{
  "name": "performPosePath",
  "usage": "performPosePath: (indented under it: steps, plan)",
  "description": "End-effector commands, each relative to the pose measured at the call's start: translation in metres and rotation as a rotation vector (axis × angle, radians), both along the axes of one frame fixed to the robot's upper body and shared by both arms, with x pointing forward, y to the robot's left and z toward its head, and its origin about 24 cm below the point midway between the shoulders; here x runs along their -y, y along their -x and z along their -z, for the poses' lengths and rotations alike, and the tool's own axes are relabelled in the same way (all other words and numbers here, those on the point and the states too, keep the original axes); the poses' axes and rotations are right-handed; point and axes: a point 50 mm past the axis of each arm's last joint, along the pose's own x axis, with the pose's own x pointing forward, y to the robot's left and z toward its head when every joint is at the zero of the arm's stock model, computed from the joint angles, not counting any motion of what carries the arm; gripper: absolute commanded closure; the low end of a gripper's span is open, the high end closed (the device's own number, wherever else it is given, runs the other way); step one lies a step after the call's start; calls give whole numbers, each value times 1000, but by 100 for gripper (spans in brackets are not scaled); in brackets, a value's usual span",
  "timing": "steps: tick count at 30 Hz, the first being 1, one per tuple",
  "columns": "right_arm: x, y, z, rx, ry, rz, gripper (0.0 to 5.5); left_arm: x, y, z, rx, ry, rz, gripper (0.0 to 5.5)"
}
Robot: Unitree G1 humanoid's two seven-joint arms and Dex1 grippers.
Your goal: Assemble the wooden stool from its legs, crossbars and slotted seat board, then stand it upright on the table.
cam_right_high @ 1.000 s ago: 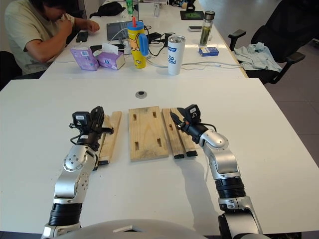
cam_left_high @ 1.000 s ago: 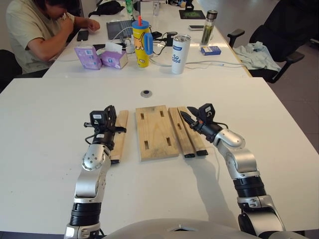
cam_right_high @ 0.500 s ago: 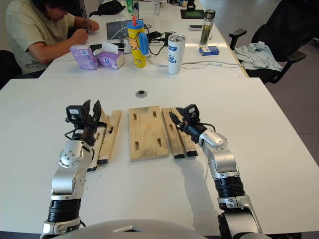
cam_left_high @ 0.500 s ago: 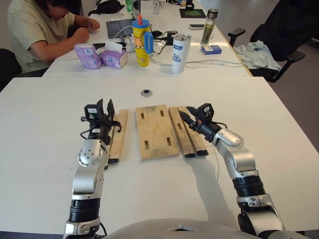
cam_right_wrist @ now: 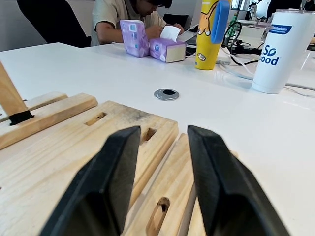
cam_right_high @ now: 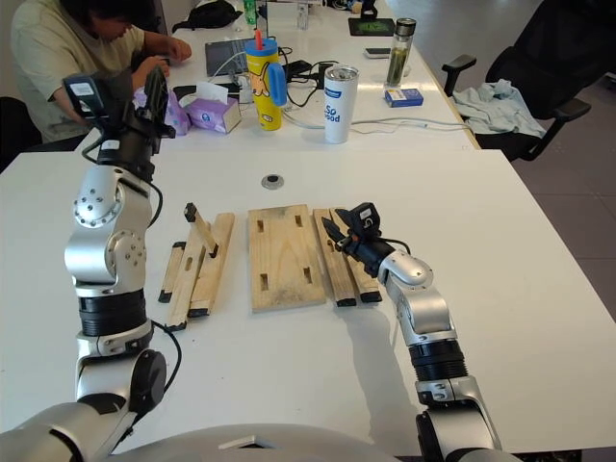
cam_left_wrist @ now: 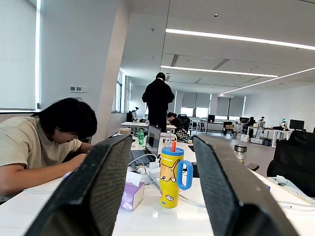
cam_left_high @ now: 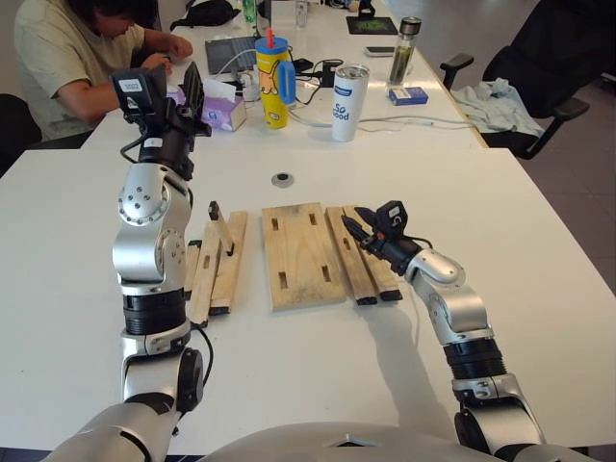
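Part of the leftmost bars [cam_left_high: 204, 279] sits behind the left arm [cam_left_high: 149, 260]. The right gripper [cam_left_high: 353, 218] covers part of the right-hand bars [cam_left_high: 371, 279]. In the wrist views the seat board [cam_right_wrist: 59, 167] and the fingers [cam_left_wrist: 93, 191] run off-frame. Can't tell what props the tilted piece [cam_left_high: 219, 226].

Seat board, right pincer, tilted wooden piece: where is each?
seat board [cam_left_high: 303, 252]: left eye view, middle of its top face.
right pincer [cam_left_high: 352, 219]: left eye view, midway between its fingertips.
tilted wooden piece [cam_left_high: 220, 228]: left eye view, mid-length.
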Motion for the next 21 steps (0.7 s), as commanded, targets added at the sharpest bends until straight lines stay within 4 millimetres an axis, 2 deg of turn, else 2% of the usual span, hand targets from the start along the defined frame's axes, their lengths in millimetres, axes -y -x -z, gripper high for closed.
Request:
performPosePath:
  steps: [1, 2, 3, 5, 11, 21]
  plan:
    - [-8, -4, -5, 24, 10, -24, 373, -4, 13, 115, -507, 32, -60, 320]
    - [-10, -4, -5, 24, 13, -33, 373, -3, 27, 144, -615, 15, -68, 320]
    - [-11, -4, -4, 24, 16, -38, 373, -2, 39, 162, -680, 17, -71, 320]
    - [-10, -4, -4, 24, 18, -38, 373, 2, 49, 177, -732, 14, -70, 320]
    - [-10, -5, -5, 29, 23, -29, 373, 2, 13, 128, -526, -66, -72, 320]
    - [-11, -4, -2, 23, 14, -21, 373, 7, 4, 83, -357, -105, -49, 320]
